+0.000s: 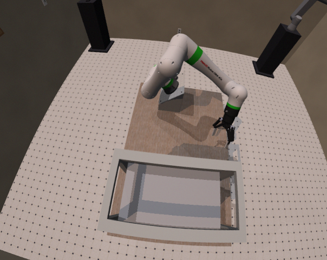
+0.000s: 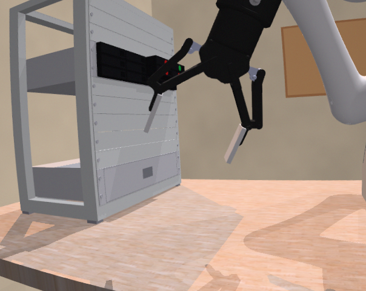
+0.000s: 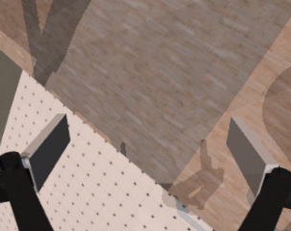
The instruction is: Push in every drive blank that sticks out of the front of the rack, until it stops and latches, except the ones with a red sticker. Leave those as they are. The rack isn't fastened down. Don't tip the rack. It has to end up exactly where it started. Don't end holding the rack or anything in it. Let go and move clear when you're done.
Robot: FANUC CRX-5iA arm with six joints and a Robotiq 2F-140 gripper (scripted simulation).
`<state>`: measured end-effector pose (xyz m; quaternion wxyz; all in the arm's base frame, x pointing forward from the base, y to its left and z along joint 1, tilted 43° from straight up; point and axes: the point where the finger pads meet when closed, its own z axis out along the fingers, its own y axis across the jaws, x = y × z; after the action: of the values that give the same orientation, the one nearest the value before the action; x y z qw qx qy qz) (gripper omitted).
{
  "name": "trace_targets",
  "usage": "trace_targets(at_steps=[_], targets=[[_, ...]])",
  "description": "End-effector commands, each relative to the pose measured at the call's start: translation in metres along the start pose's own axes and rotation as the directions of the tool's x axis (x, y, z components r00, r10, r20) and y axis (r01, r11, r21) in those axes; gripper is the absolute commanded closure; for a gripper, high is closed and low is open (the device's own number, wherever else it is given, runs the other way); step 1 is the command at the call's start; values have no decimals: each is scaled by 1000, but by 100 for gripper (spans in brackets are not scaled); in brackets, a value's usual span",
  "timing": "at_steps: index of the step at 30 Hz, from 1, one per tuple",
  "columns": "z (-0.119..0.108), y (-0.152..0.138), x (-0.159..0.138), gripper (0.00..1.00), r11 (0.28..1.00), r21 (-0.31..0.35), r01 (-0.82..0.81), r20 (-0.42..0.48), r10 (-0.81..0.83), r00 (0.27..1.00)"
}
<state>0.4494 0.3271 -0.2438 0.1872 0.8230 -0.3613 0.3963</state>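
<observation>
The grey rack (image 2: 95, 116) stands on the left of the wooden table and shows from above in the overhead view (image 1: 175, 195). A row of black drive blanks (image 2: 123, 63) sits high in its front. The blanks at the row's right end (image 2: 169, 67) stick out; I see two red stickers (image 2: 166, 62) and one green dot (image 2: 179, 67) on them. One finger partly hides them. My gripper (image 2: 192, 131) is open and empty, pointing down in the air in front of the rack's right side, apart from it. It also shows in the overhead view (image 1: 226, 131). The wrist view (image 3: 147, 154) shows only table and floor between the fingers.
The rack is an open frame with shelves. Two black pillars (image 1: 95, 25) (image 1: 275, 50) stand at the far corners of the dotted floor. The arm's base (image 1: 172, 93) is at the table's far end. The table edge (image 3: 136, 159) runs under the gripper.
</observation>
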Motion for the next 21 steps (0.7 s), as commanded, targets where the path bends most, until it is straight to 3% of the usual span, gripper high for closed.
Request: trace_targets(at_steps=[1,10,17,21], targets=[[-1,7,-7,0,999,-19,30,64,-28,998],[-15,23,-35,0,994,-20,111,280,-101,955],[-42,28,-58,0,987,46,154,469,-158,869],[-52,27,-64,0,985,77,157,518,-174,837]])
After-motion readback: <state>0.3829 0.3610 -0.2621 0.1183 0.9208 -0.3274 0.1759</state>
